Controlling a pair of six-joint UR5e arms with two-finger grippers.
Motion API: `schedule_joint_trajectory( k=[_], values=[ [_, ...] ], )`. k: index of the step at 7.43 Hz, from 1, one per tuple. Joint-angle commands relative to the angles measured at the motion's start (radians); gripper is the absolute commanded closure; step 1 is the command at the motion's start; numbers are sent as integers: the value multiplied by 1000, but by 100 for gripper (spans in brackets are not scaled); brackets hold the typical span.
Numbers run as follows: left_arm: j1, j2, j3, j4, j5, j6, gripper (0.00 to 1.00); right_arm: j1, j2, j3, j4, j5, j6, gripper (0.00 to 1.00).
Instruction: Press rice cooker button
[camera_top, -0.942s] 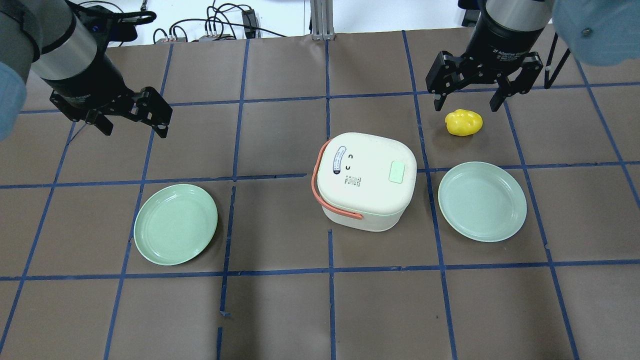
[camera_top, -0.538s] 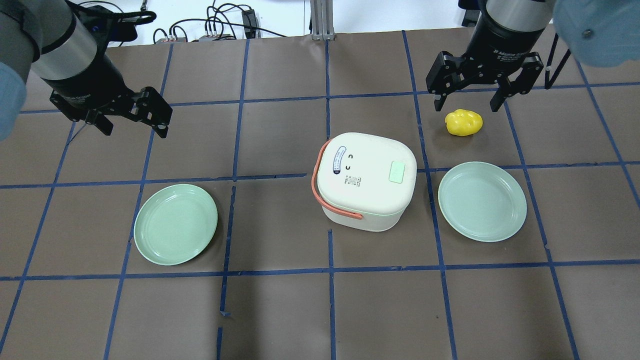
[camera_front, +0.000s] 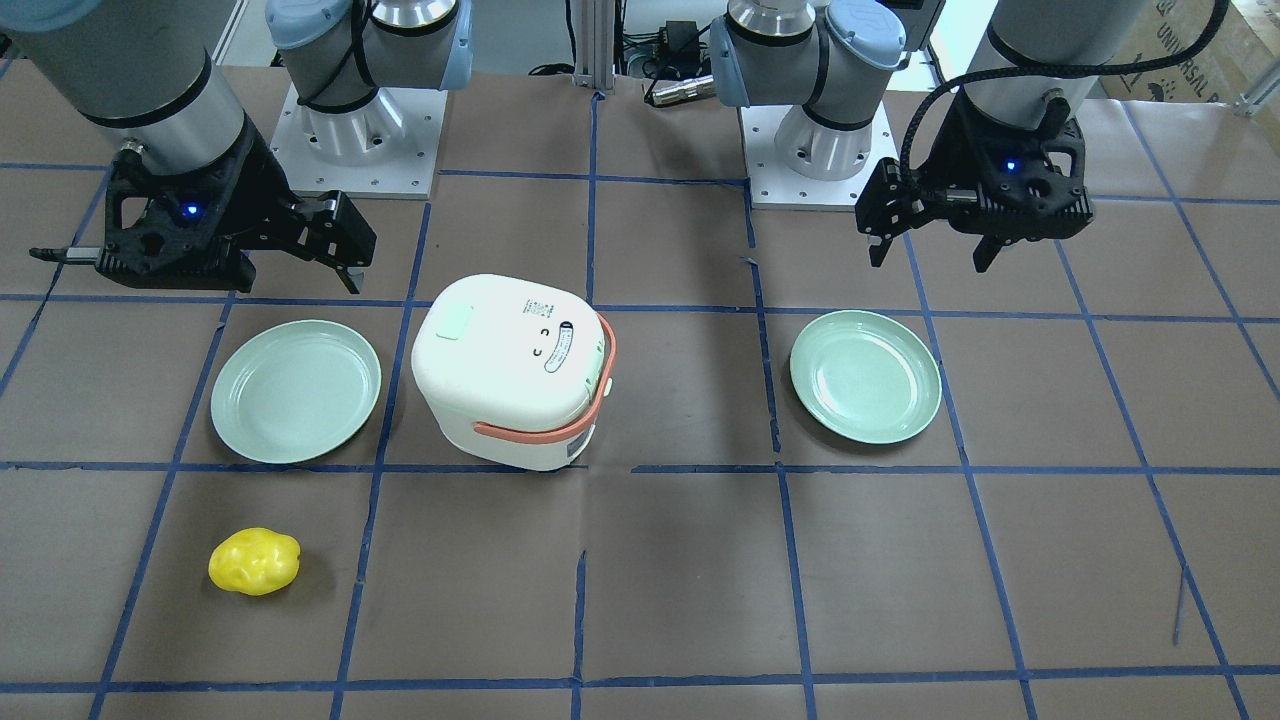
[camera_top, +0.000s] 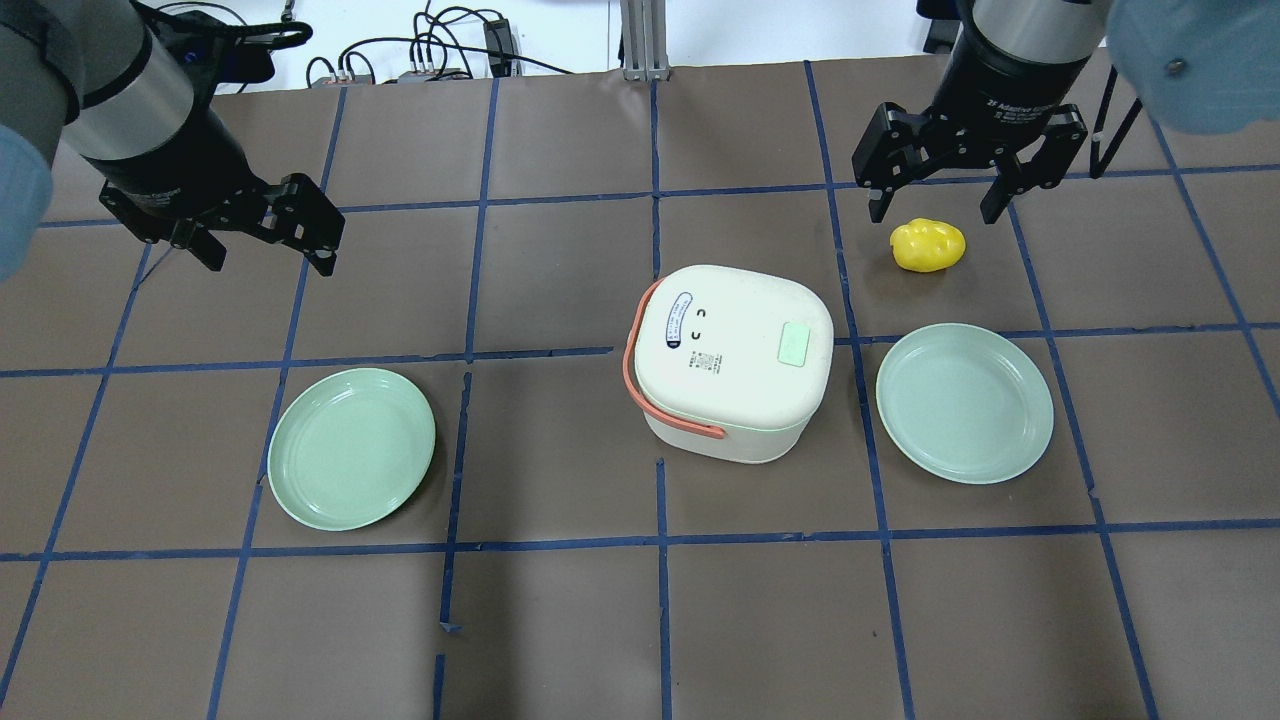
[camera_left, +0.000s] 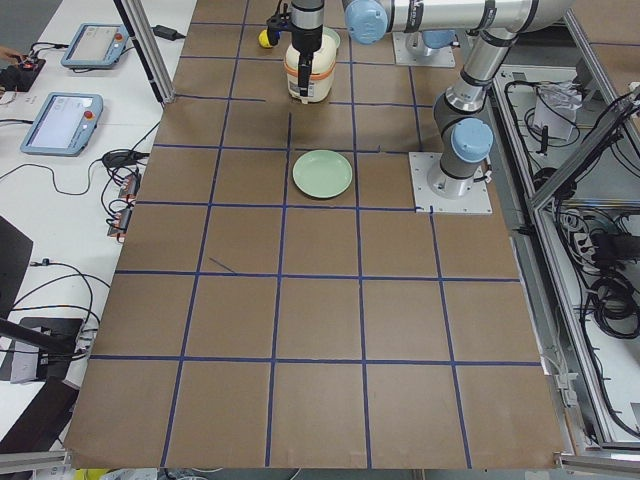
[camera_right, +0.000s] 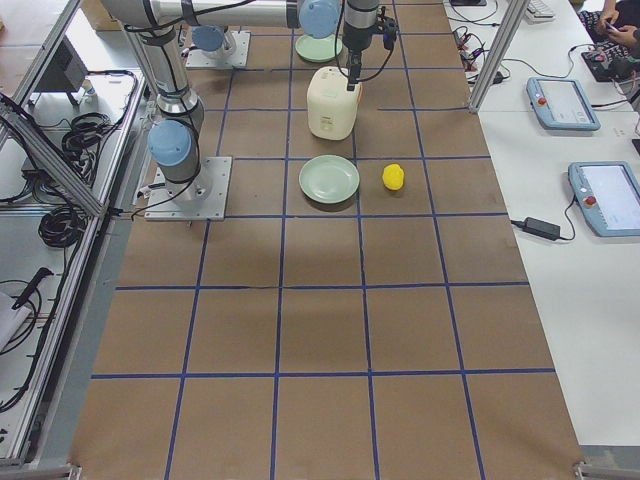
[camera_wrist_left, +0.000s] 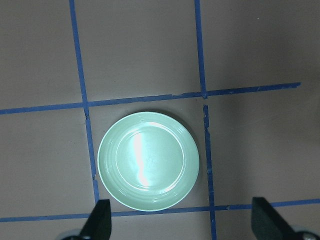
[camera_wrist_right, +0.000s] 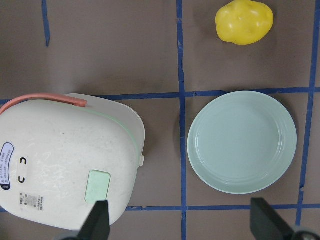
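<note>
Overhead, the button (camera_top: 797, 347) lies lower left of the right gripper (camera_top: 933, 212), its jaws apart. The left gripper (camera_top: 268, 258), also spread, hangs farther off.

A table (camera_left: 320, 320) covered in brown paper and crossed by a grid of blue tape lines (camera_left: 278, 300) sits under even, bright light. Beyond its far edge runs a white bench (camera_left: 50, 215) carrying two teach pendants (camera_left: 68, 121). Behind the near edge, an aluminium frame (camera_right: 52, 155) holds black cables (camera_left: 612, 295).
</note>
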Motion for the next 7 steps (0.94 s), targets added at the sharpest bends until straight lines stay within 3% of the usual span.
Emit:
schedule_joint_trajectory(
  k=[1,2,4,6,7],
  values=[
    [0,0,0,0,0,1,0,12,-3,10,0,19,4,0],
    [0,0,0,0,0,0,0,46,-8,24,-12,52,50,0],
    [0,0,0,0,0,0,0,127,-29,50,-78,37,181,0],
    [0,0,0,0,0,0,0,132,-50,160,-183,40,185,1],
    [0,0,0,0,0,1,0,132,-75,214,-264,42,185,13]
  ],
)
